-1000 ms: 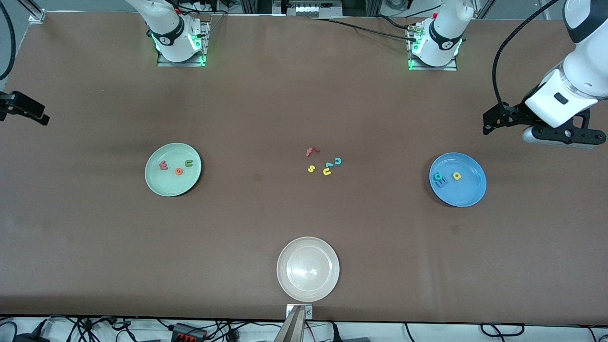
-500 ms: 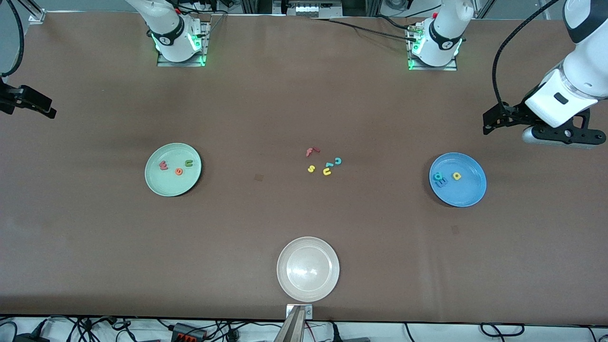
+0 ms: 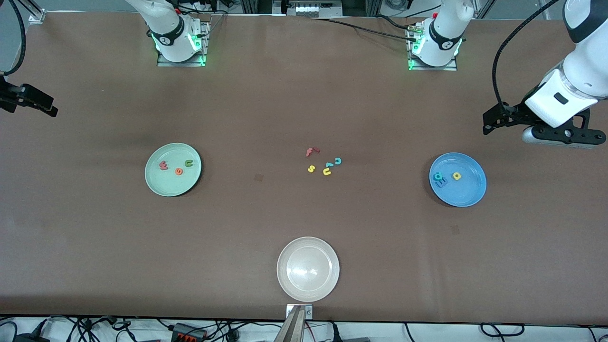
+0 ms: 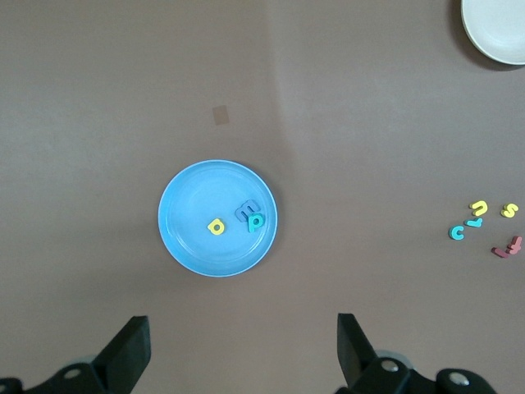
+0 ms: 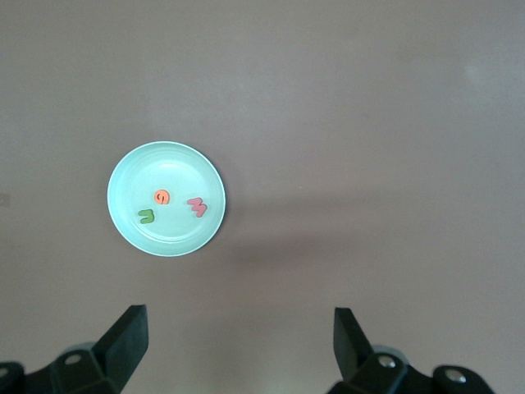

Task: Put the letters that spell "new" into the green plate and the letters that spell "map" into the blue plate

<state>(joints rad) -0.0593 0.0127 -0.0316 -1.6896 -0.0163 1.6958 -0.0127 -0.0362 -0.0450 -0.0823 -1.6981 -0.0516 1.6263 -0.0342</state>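
The green plate (image 3: pixel 173 185) (image 5: pixel 176 168) holds the pinkish-red w (image 3: pixel 163 166), orange e (image 3: pixel 178 171) and dark green n (image 3: pixel 189 163). In the blue plate (image 3: pixel 465 192) (image 4: pixel 184 189) lie the yellow a (image 3: pixel 456 176) and the teal p (image 3: pixel 438 176), which rests on the blue m (image 3: pixel 441 181). My left gripper (image 3: pixel 489 124) (image 4: pixel 242 328) hangs open and empty over bare table beside the blue plate. Over the right arm's end of the table, my right gripper (image 3: pixel 47 108) (image 5: pixel 239 322) is also open and empty, high above bare table beside the green plate.
A loose cluster lies mid-table: red f (image 3: pixel 311 151), yellow s (image 3: pixel 311 168), yellow u (image 3: pixel 327 172), teal c (image 3: pixel 337 161). A whitish-beige plate (image 3: pixel 308 289) stands near the front edge. Both arm bases sit along the table's back edge.
The right gripper has drifted a little inward over its end of the table. The left arm, the plates and the letters have not moved.
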